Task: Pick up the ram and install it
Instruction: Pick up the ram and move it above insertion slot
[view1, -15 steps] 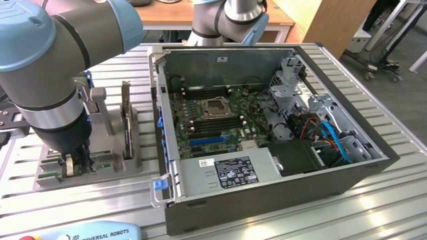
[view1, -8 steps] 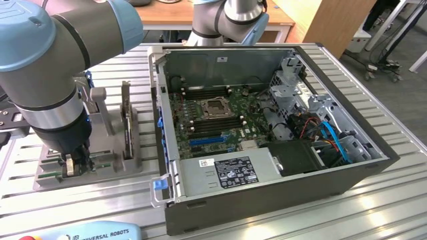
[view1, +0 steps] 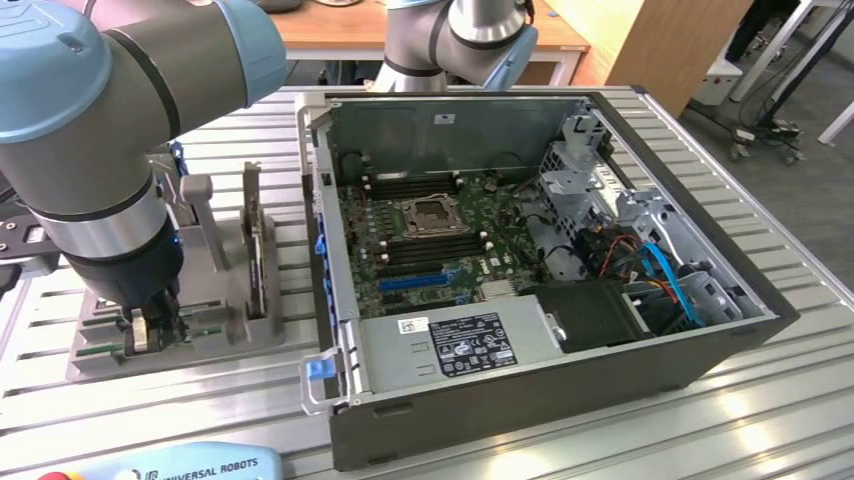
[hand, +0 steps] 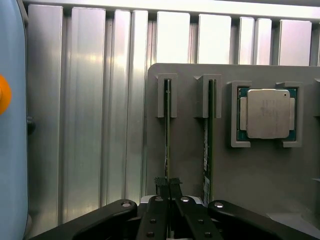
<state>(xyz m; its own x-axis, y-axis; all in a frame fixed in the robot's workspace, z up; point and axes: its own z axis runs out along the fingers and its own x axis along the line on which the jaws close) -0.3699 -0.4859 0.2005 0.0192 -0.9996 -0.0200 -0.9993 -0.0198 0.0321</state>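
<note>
Ribbed aluminium surface (view1: 240, 400) carries everything. Nearest, the black two-fingered tool (hand: 168, 184) is pinched shut on the edge of the ram (hand: 167, 135), a thin green circuit-board stick standing in a slot of the grey plastic holder (hand: 260, 190). Just beside it a second green stick (hand: 209, 140) stands in its own slot, then a square silver processor chip (hand: 268, 113). Farther off sits the open black computer case (view1: 561, 400).

Glossy ribbed aluminium table (hand: 90, 110), matt grey plastic holder (hand: 260, 170), matt green circuit-board ram (hand: 167, 135)
</note>
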